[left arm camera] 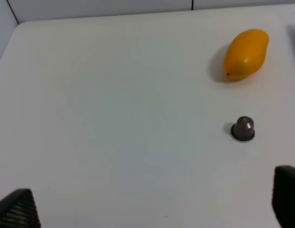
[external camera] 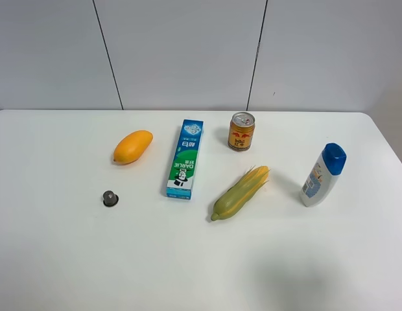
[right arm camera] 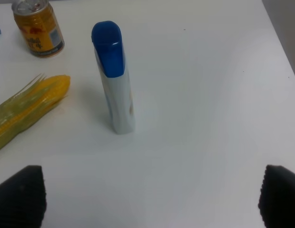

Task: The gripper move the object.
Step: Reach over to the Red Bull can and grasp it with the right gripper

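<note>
The gold-orange drink can (external camera: pixel 241 131) with red markings and a silver pull-tab top stands upright at the back middle of the white table (external camera: pixel 58 259). It also shows in the right wrist view (right arm camera: pixel 38 27), far beyond the bottle. My right gripper (right arm camera: pixel 150 197) is open and empty, with only its black fingertips (right arm camera: pixel 21 194) showing, well short of the can. My left gripper (left arm camera: pixel 152 204) is open and empty over bare table, with its black fingertips (left arm camera: pixel 286 194) wide apart. Neither gripper shows in the exterior high view.
An orange-yellow mango (external camera: pixel 133 146) (left arm camera: pixel 245 53) and a small dark cap (external camera: pixel 110 198) (left arm camera: pixel 243 128) lie at the left. A teal toothpaste box (external camera: pixel 186 158) lies left of the can. A corn cob (external camera: pixel 241 192) (right arm camera: pixel 28 111) lies in front of the can. A white blue-capped bottle (external camera: pixel 323 175) (right arm camera: pixel 113 78) stands at the right.
</note>
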